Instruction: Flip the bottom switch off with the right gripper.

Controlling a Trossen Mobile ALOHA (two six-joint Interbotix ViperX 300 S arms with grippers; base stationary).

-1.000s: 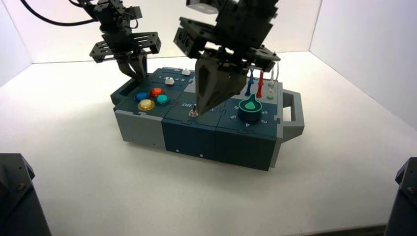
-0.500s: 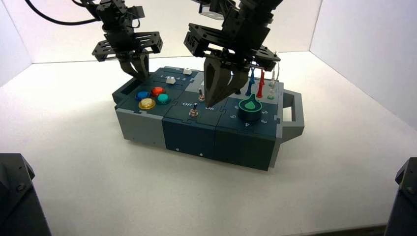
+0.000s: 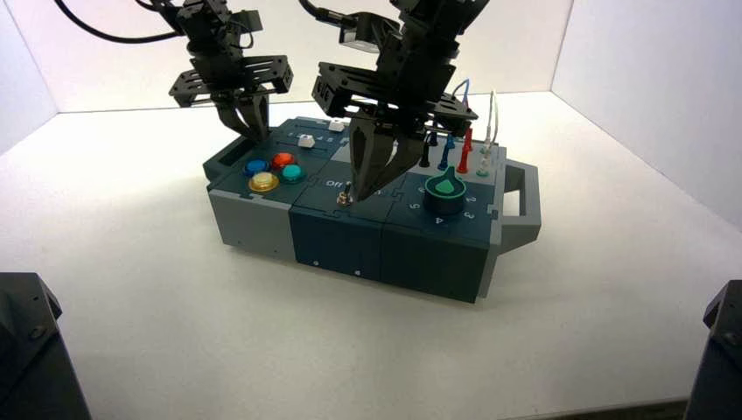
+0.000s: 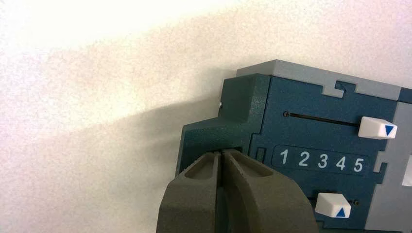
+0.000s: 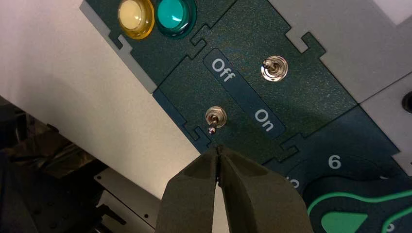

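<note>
The bottom switch (image 5: 215,118) is a small metal toggle on the dark teal tile, on the front-edge side of the white "Off"/"On" lettering. Its thin lever leans toward my fingertips. My right gripper (image 5: 218,148) is shut and empty. Its tips hang a short gap from the lever, over the tile's front edge. In the high view the right gripper (image 3: 359,188) points down just beside the switch (image 3: 345,199). The twin toggle (image 5: 273,68) stands beyond the lettering. My left gripper (image 4: 221,154) is shut and has its tips in the handle slot at the box's left end.
Yellow (image 5: 135,17) and teal (image 5: 171,10) buttons sit left of the switch tile. A green knob (image 3: 446,188) with numbers and plugged wires (image 3: 464,149) stand to the right. Two white sliders (image 4: 377,128) (image 4: 333,205) flank a 1–5 scale. A grey handle (image 3: 523,201) ends the box.
The right gripper lifted back from the bottom switch, then came down and left beside it again. The left gripper edged slightly right.
</note>
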